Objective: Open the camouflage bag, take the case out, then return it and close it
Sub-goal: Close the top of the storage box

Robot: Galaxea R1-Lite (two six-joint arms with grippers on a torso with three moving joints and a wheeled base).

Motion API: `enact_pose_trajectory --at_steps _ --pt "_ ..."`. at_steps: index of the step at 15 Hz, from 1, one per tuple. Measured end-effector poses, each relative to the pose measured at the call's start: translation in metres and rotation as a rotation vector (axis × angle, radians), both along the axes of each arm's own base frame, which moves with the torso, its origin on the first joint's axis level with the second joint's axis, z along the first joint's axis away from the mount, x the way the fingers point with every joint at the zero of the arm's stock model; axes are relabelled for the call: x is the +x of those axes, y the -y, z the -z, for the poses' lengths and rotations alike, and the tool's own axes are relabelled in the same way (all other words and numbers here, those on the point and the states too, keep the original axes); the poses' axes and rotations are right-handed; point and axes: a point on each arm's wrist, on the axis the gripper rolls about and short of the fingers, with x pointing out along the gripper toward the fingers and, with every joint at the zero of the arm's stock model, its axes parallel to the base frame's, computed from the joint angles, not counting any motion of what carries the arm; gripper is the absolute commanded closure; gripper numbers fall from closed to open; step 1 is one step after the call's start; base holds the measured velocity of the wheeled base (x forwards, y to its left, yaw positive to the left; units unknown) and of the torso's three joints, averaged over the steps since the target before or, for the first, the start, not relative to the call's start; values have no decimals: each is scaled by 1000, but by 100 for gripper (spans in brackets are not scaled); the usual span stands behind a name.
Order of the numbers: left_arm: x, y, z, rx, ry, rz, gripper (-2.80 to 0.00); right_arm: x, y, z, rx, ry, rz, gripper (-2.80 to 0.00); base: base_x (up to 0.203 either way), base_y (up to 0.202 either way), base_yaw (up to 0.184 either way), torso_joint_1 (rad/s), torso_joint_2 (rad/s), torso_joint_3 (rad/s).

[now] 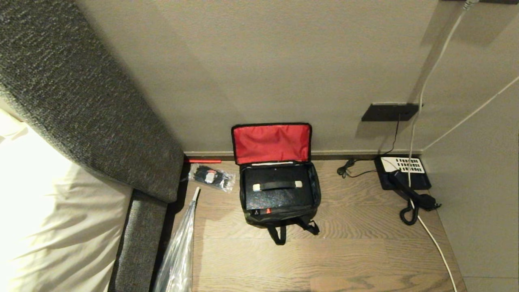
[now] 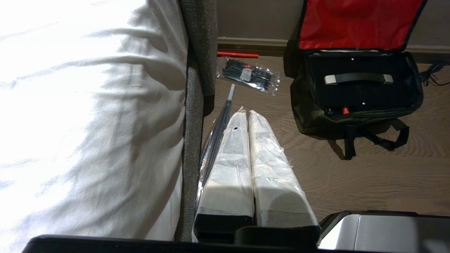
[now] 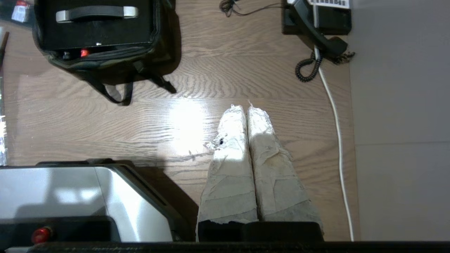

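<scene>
The camouflage bag [image 1: 279, 217] stands open on the wooden floor against the wall, its lid raised so the red lining [image 1: 271, 142] faces me. The black case [image 1: 277, 198] lies inside it, its handle [image 1: 277, 185] on top. Neither gripper shows in the head view. My left gripper [image 2: 246, 113] is shut and empty, hanging over the floor beside the bed, well short of the bag [image 2: 316, 123] and the case [image 2: 355, 93]. My right gripper [image 3: 245, 108] is also shut and empty over bare floor, apart from the bag [image 3: 105, 61] and the case [image 3: 95, 33].
A black telephone [image 1: 403, 174] with a coiled cord sits at the right by the wall, and a white cable [image 1: 434, 239] runs along the floor. A clear packet [image 1: 211, 176] and a plastic-wrapped umbrella [image 1: 180, 247] lie left of the bag beside the bed [image 1: 40, 202].
</scene>
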Motion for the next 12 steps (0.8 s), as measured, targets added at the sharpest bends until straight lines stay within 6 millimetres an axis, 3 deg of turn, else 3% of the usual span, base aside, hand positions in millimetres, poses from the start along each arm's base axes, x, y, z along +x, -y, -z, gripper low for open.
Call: enact_pose_trajectory --at_steps 5,12 --pt "0 0 0 1 0 0 0 -13 0 5 42 148 -28 0 0 0 0 0 0 0" --pt "0 0 0 2 -5 1 0 -15 0 6 40 179 -33 0 0 0 0 0 0 0"
